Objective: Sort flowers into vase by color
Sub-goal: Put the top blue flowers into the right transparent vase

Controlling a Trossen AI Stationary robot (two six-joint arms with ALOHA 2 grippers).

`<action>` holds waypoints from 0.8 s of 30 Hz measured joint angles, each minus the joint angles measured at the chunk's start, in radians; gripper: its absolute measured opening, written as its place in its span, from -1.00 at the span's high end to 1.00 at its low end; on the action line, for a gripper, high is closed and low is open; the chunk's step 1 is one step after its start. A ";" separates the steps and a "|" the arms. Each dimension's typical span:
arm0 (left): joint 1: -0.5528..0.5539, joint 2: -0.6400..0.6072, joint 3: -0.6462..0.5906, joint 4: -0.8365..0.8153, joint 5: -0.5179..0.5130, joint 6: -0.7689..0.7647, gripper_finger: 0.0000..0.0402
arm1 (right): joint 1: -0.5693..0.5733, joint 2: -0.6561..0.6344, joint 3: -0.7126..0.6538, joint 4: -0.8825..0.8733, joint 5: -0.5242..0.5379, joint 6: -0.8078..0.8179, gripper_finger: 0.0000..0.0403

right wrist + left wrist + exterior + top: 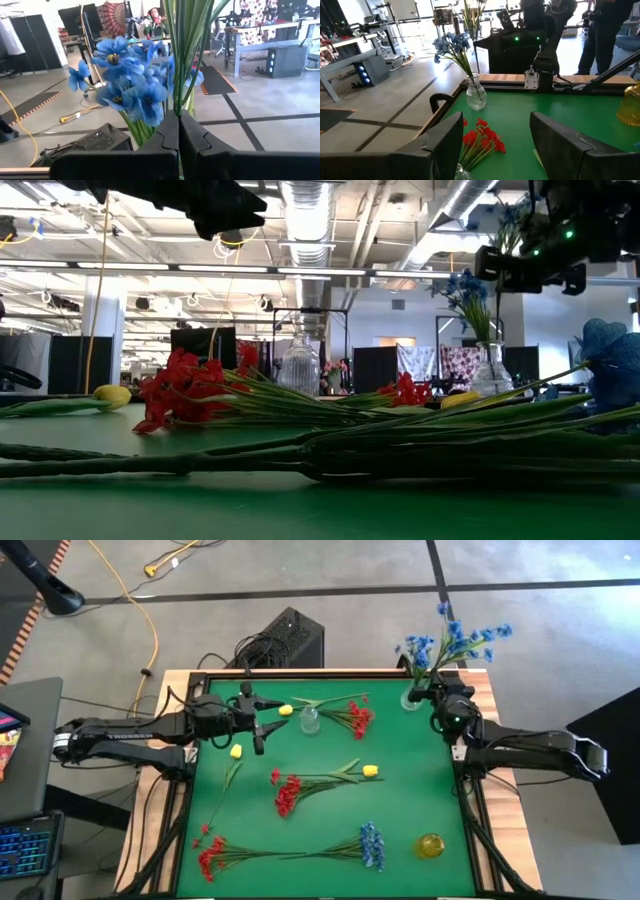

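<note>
A clear vase (412,698) at the far right edge of the green mat holds blue flowers (455,640). My right gripper (178,117) hovers beside it, shut on green stems. My left gripper (266,723) hangs open above the far left of the mat, with nothing between its fingers. Beyond it are a second clear vase (309,720) and a red sprig (482,140). Yellow buds (285,710), (236,751) lie near it. More red sprigs (285,792), (210,857), a yellow bud (370,771) and a blue sprig (372,843) lie flat on the mat. My right gripper pinches the thin green stems (180,95) of the blue flowers between its two shut fingers, below the blooms (130,85). The fingers come in about level, from the table's right side, and lie across the stems. The stems stand upright above the vase (490,370).
An amber vase (430,845) stands near the front right corner of the mat. The table's wooden frame (480,690) runs along the right edge, beside the right arm. A black box and cables (285,638) lie on the floor beyond the far edge.
</note>
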 joint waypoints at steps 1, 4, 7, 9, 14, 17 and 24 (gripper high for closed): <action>0.000 0.000 0.000 0.000 0.000 -0.001 -0.10 | -0.005 0.006 -0.005 0.012 0.000 0.002 0.90; 0.000 0.000 0.000 0.000 0.000 -0.003 -0.10 | -0.018 0.023 -0.012 0.022 0.000 0.002 0.90; 0.000 0.000 0.000 0.000 0.000 -0.003 -0.10 | -0.024 0.038 -0.011 0.052 -0.001 0.001 0.90; 0.000 0.000 0.000 0.000 0.000 -0.003 -0.10 | -0.024 0.041 -0.011 0.058 -0.004 0.000 0.90; 0.000 0.000 0.000 0.000 0.000 -0.003 -0.10 | -0.024 0.040 -0.011 0.062 -0.004 -0.007 0.89; 0.000 0.000 0.000 0.000 0.000 -0.003 -0.10 | -0.024 0.040 -0.011 0.062 -0.004 -0.013 0.89; 0.000 0.000 0.000 0.000 0.008 -0.004 -0.10 | -0.024 0.044 -0.011 0.061 -0.004 -0.033 0.89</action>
